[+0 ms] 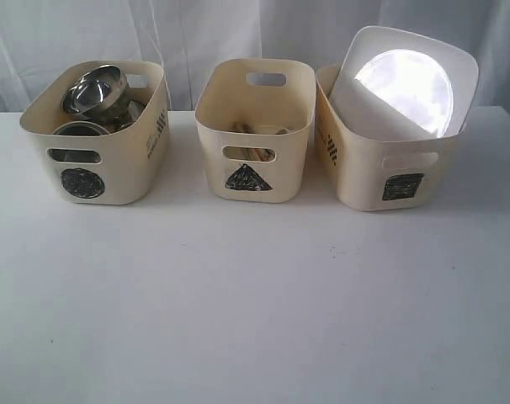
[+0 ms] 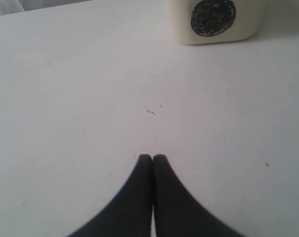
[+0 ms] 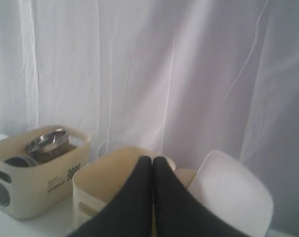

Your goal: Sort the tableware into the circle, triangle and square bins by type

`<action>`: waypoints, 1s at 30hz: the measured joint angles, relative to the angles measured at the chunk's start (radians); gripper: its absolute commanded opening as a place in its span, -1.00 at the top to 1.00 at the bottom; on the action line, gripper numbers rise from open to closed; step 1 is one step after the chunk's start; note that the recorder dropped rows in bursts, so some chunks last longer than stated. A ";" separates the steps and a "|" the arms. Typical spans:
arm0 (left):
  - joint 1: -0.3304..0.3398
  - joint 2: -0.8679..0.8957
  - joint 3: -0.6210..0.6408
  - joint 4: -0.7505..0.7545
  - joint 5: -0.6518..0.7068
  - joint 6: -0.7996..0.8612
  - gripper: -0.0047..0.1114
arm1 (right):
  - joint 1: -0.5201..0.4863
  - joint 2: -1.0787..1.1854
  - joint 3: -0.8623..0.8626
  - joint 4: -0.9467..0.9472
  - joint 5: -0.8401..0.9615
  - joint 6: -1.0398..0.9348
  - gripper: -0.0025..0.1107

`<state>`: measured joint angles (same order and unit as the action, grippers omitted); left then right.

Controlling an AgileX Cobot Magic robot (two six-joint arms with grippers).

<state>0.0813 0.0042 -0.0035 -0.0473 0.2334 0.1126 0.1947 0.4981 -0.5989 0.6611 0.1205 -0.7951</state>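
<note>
Exterior view: steel bowls [image 1: 93, 91] fill the circle bin [image 1: 124, 172] upper left, the plate [image 1: 404, 84] the square bin [image 1: 360, 181] upper right, beyond left gripper [image 2: 152, 157] and right gripper [image 3: 152, 158], both pinched together, empty.

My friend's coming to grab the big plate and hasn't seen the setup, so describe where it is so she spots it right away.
On the white table, three cream bins stand in a row. The plate leans in the rightmost one, the square bin, sticking up above its rim. It's the only white, squarish piece; its neighbours hold steel bowls and wooden sticks.
</note>
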 measured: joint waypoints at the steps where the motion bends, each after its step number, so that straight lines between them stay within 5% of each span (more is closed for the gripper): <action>1: 0.000 0.000 0.000 0.000 0.000 0.000 0.92 | -0.003 -0.077 0.028 -0.002 -0.002 -0.023 0.96; 12: 0.000 0.000 0.000 0.000 0.000 0.000 0.92 | -0.003 -0.400 0.281 -0.051 -0.107 -0.029 0.96; 20: 0.000 0.000 0.000 0.000 0.000 0.000 0.92 | -0.028 -0.484 0.578 -0.482 -0.338 0.564 0.96; 30: 0.000 0.000 0.000 0.000 -0.002 0.000 0.92 | -0.075 -0.492 0.598 -0.513 0.210 0.651 0.96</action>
<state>0.0813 0.0042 -0.0035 -0.0473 0.2316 0.1126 0.1196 0.0064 -0.0007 0.1476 0.3300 -0.1438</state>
